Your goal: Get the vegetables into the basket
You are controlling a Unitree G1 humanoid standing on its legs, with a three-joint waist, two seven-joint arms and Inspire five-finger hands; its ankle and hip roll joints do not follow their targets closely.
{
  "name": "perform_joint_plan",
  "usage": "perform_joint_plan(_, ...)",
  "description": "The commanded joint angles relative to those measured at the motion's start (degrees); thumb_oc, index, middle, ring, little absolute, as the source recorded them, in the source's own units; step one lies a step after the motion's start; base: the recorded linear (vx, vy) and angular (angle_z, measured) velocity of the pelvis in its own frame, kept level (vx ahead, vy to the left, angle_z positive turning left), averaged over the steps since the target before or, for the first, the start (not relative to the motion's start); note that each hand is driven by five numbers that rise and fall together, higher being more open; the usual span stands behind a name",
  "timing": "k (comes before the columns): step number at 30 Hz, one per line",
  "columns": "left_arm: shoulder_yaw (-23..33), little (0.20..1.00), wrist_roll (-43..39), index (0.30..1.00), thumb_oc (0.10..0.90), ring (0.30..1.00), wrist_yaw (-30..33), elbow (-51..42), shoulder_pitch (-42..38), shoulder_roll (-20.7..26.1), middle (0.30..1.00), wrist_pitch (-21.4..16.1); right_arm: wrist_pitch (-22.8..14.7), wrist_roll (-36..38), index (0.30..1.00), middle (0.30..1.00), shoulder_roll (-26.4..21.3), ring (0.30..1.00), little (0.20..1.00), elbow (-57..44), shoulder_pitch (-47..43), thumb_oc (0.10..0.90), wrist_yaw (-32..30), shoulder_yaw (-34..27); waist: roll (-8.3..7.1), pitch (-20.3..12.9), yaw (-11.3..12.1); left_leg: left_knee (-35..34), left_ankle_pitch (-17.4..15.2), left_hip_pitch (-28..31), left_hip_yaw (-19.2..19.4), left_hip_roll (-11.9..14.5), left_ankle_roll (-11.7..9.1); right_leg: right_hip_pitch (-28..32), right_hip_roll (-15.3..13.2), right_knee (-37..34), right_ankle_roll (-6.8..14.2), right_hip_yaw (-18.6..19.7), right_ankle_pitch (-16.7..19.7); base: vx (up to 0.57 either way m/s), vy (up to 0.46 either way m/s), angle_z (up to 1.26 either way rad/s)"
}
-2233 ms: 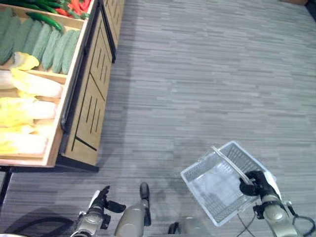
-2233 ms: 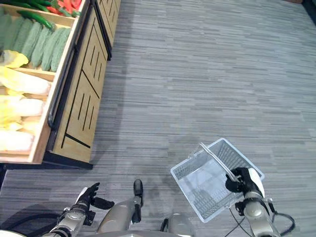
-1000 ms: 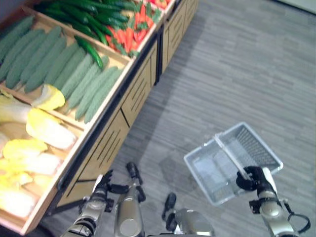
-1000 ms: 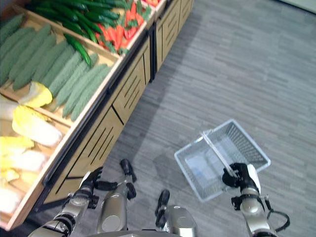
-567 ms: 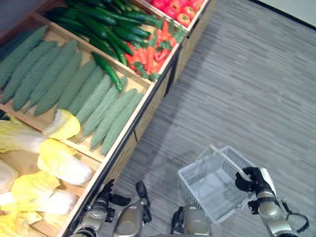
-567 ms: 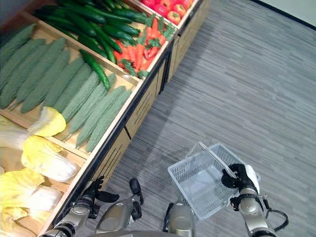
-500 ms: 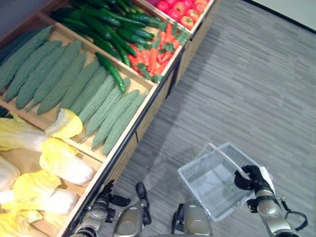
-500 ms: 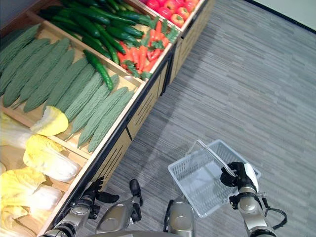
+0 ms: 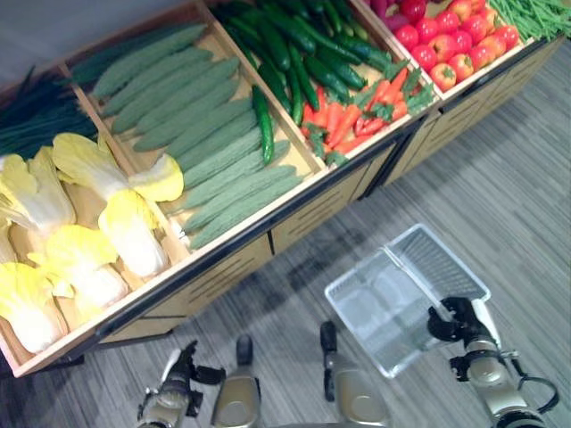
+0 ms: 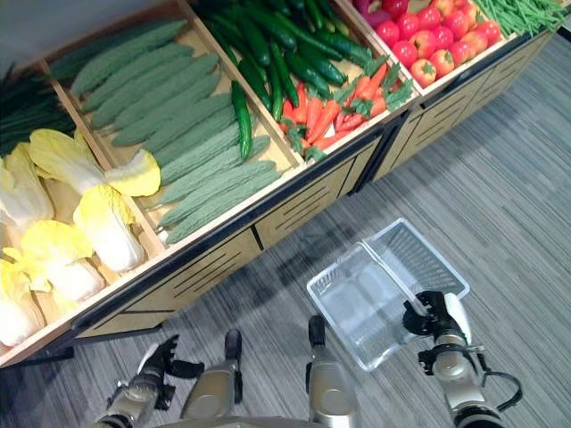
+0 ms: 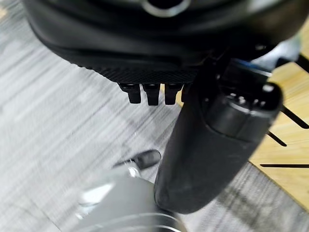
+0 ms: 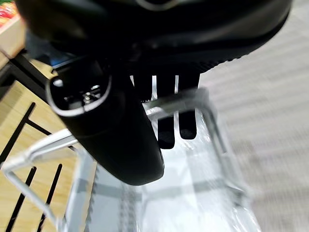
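Observation:
A clear plastic basket (image 9: 368,259) hangs low at the right, above the grey floor, with nothing in it. My right hand (image 9: 457,323) is shut on its handle (image 12: 174,100), fingers curled over the bar. In front of me a wooden stand holds pale yellow cabbages (image 9: 125,232), ridged green gourds (image 9: 205,134), dark cucumbers (image 9: 294,53), carrots (image 9: 348,120) and red apples (image 9: 446,45). My left hand (image 10: 153,367) hangs low at the left near the stand's base, open and holding nothing, with its short fingertips (image 11: 149,93) beside the thumb.
The stand's slatted wooden front (image 9: 339,209) runs diagonally between me and the produce. Green beans (image 9: 535,13) fill the far right bin and dark leafy stalks (image 9: 36,116) the far left. Grey plank floor (image 9: 526,205) stretches to the right.
The whole picture has swung to face the stand, so the camera has moved. The basket stays in my right hand and the left hand stays low and open.

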Motion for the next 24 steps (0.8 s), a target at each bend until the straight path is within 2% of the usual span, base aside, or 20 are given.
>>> perform_joint_plan(1, 0.3, 1.000, -0.8, 1.000, 0.900, 1.000, 1.0, 0.2, -0.5, 2.4, 1.000, -0.3, -3.9, 2.4, 0.300, 0.300, -5.1, 0.300, 0.300, -4.3, 0.4, 0.400, -3.3, -3.9, -3.61, -2.1, 0.0, 4.7, -4.0, -0.7, 1.2, -1.3, -0.7, -0.9, -4.9, 2.4, 5.4, 1.7, 0.9, 0.03, -0.200, 0.29)
perform_joint_plan(5, 0.3, 1.000, -0.5, 1.000, 0.900, 1.000, 1.0, 0.3, -0.7, 1.8, 1.000, 0.0, -3.6, 3.2, 0.300, 0.300, -5.1, 0.300, 0.300, -3.2, 2.0, 0.400, -3.7, -4.5, -3.44, -2.6, -1.9, 7.9, -3.5, 0.3, 15.1, 2.4, -0.5, 0.4, -6.0, 1.8, 4.1, -2.3, 0.4, -0.02, -0.111, 0.89)
perform_joint_plan(6, 0.1, 1.000, -0.2, 1.000, 0.900, 1.000, 1.1, 0.3, -0.8, 1.6, 1.000, 0.0, -3.5, 3.2, 0.300, 0.300, -4.8, 0.300, 0.300, -3.1, 2.5, 0.400, -3.8, -4.7, -3.07, -2.9, -2.3, 8.7, -3.7, 0.8, 16.8, 3.1, -0.7, 0.3, -5.9, 1.6, 3.9, -3.1, 0.2, 0.00, -0.079, 0.34)
perform_joint_plan(8, -0.2, 1.000, 0.5, 1.000, 0.900, 1.000, 1.5, 1.1, -1.0, 1.6, 1.000, -0.1, -3.1, 3.4, 0.300, 0.300, -4.3, 0.300, 0.300, -1.1, 2.6, 0.400, -3.9, -4.4, -2.39, -3.8, -1.9, 5.8, -3.5, 1.3, 15.2, 2.3, -1.0, 0.8, -5.8, 0.9, 4.4, -4.1, 0.2, 0.04, -0.014, 0.59)
perform_joint_plan(12, -0.3, 1.000, 1.2, 1.000, 0.900, 1.000, 1.4, 2.5, -0.6, 1.7, 1.000, 0.3, -2.9, 4.3, 0.300, 0.300, -3.3, 0.300, 0.300, 2.2, 2.3, 0.400, -4.1, -4.6, -1.26, -4.2, -1.2, -1.5, -0.8, 2.4, 13.8, 1.8, -1.3, 0.7, -6.6, 0.9, 5.2, -6.0, 0.5, 0.02, 0.078, 0.33)
perform_joint_plan(21, 0.7, 1.000, 0.7, 1.000, 0.900, 1.000, 2.0, 4.3, -0.8, 2.7, 1.000, 0.1, -2.7, 4.8, 0.300, 0.300, -1.2, 0.300, 0.300, 7.7, 0.3, 0.400, -4.7, -3.3, -2.31, -3.1, -0.2, -4.0, -1.1, 2.6, 11.6, -0.6, -0.4, 0.6, -9.0, 0.2, 6.7, -6.2, 2.6, 0.00, 0.127, 0.24)
perform_joint_plan(22, 1.8, 1.000, -0.2, 1.000, 0.900, 1.000, 2.5, 4.9, -0.8, 2.8, 1.000, 0.2, -2.6, 4.6, 0.300, 0.300, -0.9, 0.300, 0.300, 8.3, 0.1, 0.400, -4.8, -3.0, -2.51, -3.1, 0.0, -4.3, -1.1, 2.7, 11.6, -0.8, -0.4, 0.6, -9.2, -0.2, 6.8, -6.2, 3.0, 0.02, 0.071, 0.00)
perform_joint_plan(23, 6.2, 1.000, -4.4, 1.000, 0.900, 1.000, 3.9, 6.4, -0.3, 2.7, 1.000, 0.3, -2.6, 4.3, 0.300, 0.300, -0.1, 0.300, 0.300, 11.8, -0.6, 0.400, -5.5, -2.5, -2.86, -3.2, 0.7, -4.9, -1.2, 3.2, 11.5, -1.2, -0.4, 1.4, -9.5, -1.6, 7.3, -6.5, 3.9, 0.02, 0.071, 0.02)
perform_joint_plan(24, 6.2, 1.000, -4.4, 1.000, 0.900, 1.000, 3.9, 6.4, -0.3, 2.7, 1.000, 0.3, -2.6, 4.3, 0.300, 0.300, -0.1, 0.300, 0.300, 11.9, -0.7, 0.400, -5.5, -2.5, -2.89, -3.3, 0.7, -4.9, -1.1, 3.0, 11.5, -1.2, -0.3, 1.3, -9.6, -1.7, 7.3, -6.5, 4.0, 0.02, 0.051, 0.01)
